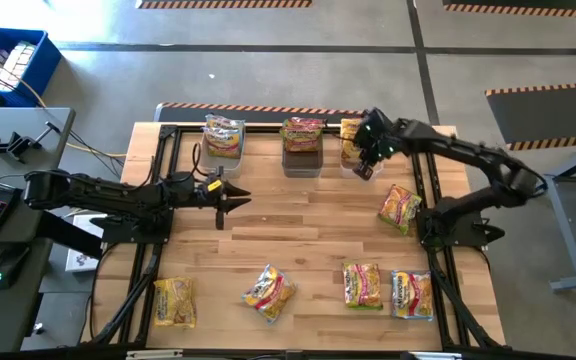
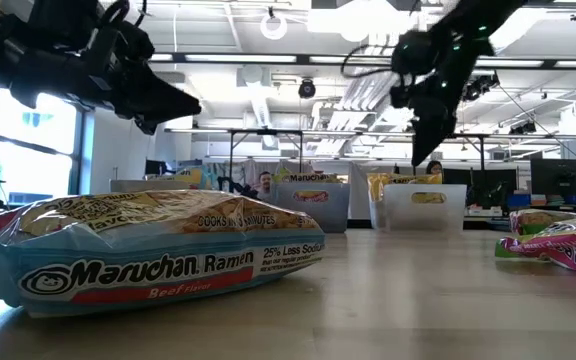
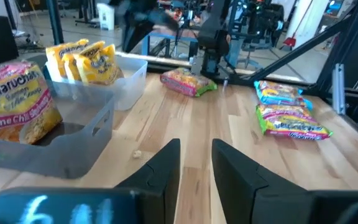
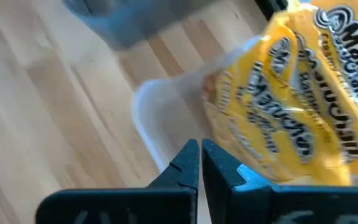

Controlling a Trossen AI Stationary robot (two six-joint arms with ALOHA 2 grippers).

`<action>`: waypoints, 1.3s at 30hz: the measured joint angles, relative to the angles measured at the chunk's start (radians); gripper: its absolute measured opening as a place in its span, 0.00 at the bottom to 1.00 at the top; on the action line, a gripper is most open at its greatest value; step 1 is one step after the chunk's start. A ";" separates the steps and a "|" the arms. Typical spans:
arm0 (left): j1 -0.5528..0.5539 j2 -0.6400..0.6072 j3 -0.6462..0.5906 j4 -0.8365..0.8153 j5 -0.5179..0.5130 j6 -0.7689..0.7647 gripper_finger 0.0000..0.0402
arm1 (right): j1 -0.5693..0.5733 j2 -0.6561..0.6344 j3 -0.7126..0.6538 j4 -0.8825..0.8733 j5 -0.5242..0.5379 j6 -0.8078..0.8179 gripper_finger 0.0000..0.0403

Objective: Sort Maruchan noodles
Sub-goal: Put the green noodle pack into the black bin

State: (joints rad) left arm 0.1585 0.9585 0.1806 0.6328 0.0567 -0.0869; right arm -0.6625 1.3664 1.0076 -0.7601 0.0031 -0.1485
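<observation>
Along far edge, tubs point(image 1: 302, 158) apparently holding packets point(image 1: 224, 133)

A: Bright, even light over the table point(image 1: 298, 225) from above, shadows soft and short.
B: Low down, ceiling lamps point(image 2: 274, 25) glare white and the arms go to silhouette.
A: Right wrist picture's smeared; the packet point(image 4: 303, 99) is blurred.
B: Left wrist: fingers point(image 3: 160, 171) soft, background hazy.

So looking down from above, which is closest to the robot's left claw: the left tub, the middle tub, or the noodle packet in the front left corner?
From the left gripper:
1. Left tub, back edge.
2. Middle tub, back centre.
3. Front-left corner packet.
</observation>
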 joint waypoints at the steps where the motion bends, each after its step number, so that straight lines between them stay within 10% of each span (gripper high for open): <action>1: 0.000 0.013 0.000 0.003 -0.008 -0.007 0.19 | 0.020 -0.036 -0.039 0.042 -0.001 0.029 0.00; 8: 0.000 0.134 0.000 0.105 -0.026 -0.041 0.07 | 0.191 -0.267 -0.270 0.216 0.151 0.352 0.00; 16: 0.000 0.261 0.000 0.237 -0.024 -0.089 0.01 | 0.358 -0.385 -0.293 0.035 0.377 0.754 0.00; 39: 0.000 0.346 0.001 0.289 -0.042 -0.138 0.01 | 0.462 -0.338 -0.444 -0.316 0.406 1.363 0.00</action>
State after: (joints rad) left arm 0.1589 1.3045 0.1812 0.9218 0.0143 -0.2249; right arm -0.2008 1.0283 0.5637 -1.0759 0.4091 1.2143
